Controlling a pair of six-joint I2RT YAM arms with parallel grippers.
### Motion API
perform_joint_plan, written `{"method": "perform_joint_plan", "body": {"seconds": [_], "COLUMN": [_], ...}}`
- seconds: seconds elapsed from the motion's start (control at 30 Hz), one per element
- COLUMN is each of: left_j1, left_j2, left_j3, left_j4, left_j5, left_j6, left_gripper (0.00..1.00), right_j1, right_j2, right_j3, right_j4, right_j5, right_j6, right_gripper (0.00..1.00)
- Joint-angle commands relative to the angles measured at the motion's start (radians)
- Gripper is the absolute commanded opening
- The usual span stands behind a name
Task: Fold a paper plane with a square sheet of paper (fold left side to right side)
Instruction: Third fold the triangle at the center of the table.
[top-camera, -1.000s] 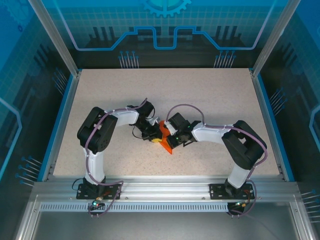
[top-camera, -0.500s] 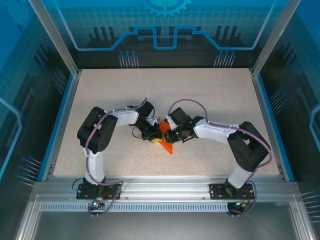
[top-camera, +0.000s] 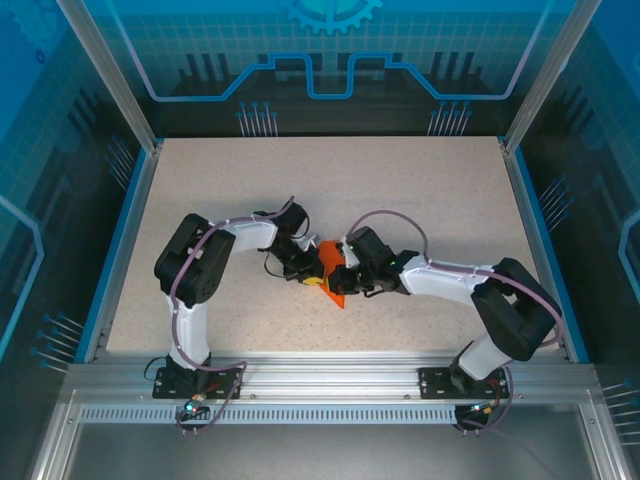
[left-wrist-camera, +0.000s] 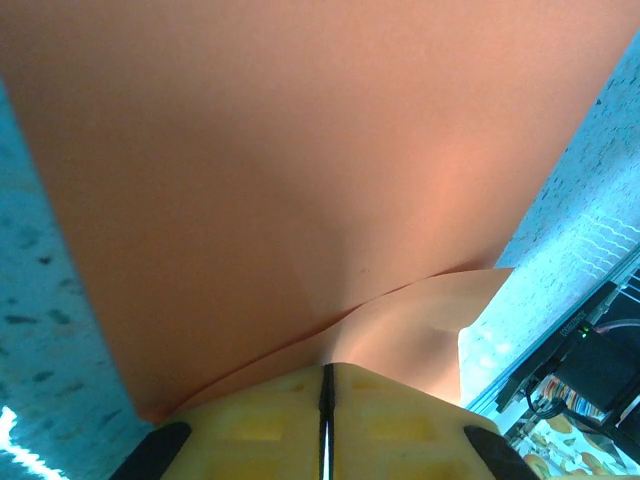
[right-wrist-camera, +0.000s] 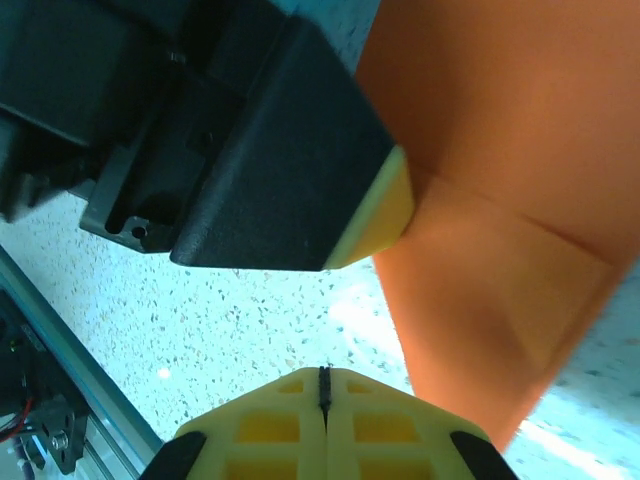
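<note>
Against the left tool (left-wrist-camera: 326, 395), orange paper (left-wrist-camera: 300, 180)

Paper (top-camera: 334, 292) lies between left pincer (left-wrist-camera: 326, 376) and right pincer (right-wrist-camera: 323, 382).

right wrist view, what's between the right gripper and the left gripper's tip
Bare speckled table, in the right wrist view; the orange paper lies beside that gap.
</note>
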Motion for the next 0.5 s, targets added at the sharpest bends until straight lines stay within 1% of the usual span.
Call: {"method": "perform_joint_plan", "body": {"seconds": [0.0, 0.17, 0.47], "left_j1": [-0.002, -0.003, -0.004], "left_j2": [0.061, 0.062, 0.066], "left_j3": [-0.027, -0.025, -0.021], "left_j4": [-0.032, -0.034, -0.042], "left_j5": [-0.098, -0.098, -0.102], "left_j6": [-0.004, -0.004, 0.001], "left_gripper": [0.10, 0.10, 0.10], "right_j1": [0.021, 0.023, 0.023], "right_j2": [0.061, 0.114, 0.151], "right_j3": [0.039, 0.068, 0.078], "right_j4": [0.028, 0.005, -0.064], "right_j5": [-0.021, -0.015, 0.008], "right_j6": [0.066, 0.081, 0.083], "right_gripper": [0.00, 0.00, 0.00]}}
